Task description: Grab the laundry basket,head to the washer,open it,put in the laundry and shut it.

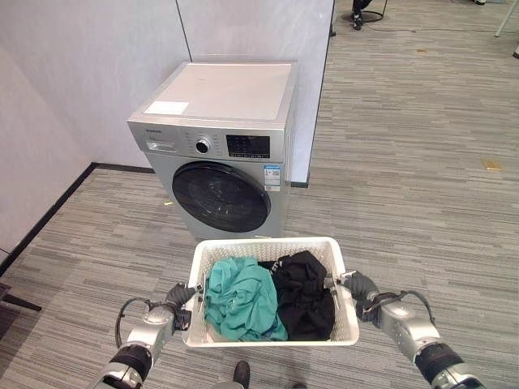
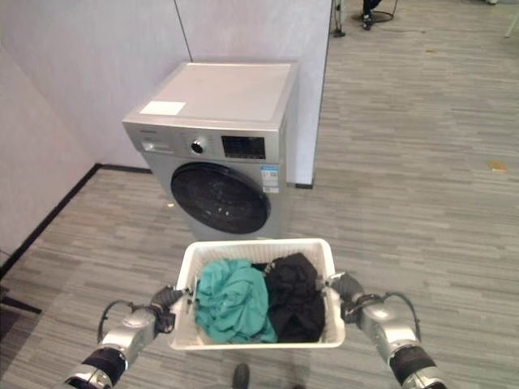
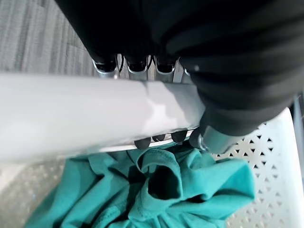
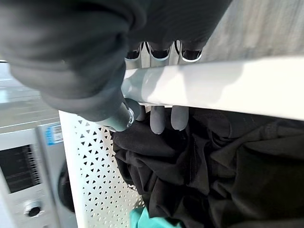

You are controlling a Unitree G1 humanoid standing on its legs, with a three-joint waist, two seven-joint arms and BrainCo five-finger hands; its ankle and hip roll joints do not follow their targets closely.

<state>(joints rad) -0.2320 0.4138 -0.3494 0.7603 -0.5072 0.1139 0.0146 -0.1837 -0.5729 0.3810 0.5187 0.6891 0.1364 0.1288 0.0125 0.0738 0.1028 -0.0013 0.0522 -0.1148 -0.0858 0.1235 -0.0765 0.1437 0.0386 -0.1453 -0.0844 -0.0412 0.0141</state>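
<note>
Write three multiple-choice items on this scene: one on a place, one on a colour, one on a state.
1. Where is the teal garment in the laundry basket?
A. robot's left side
B. robot's right side
C. hanging outside

2. What colour is the other garment?
A. red
B. black
C. yellow

3. The washer door is:
A. wide open
B. removed
C. closed

Answers: 1 A, it lies beside the left hand. 2 B, black cloth lies under the right hand. 3 C, the round door sits flush with the front.
</note>
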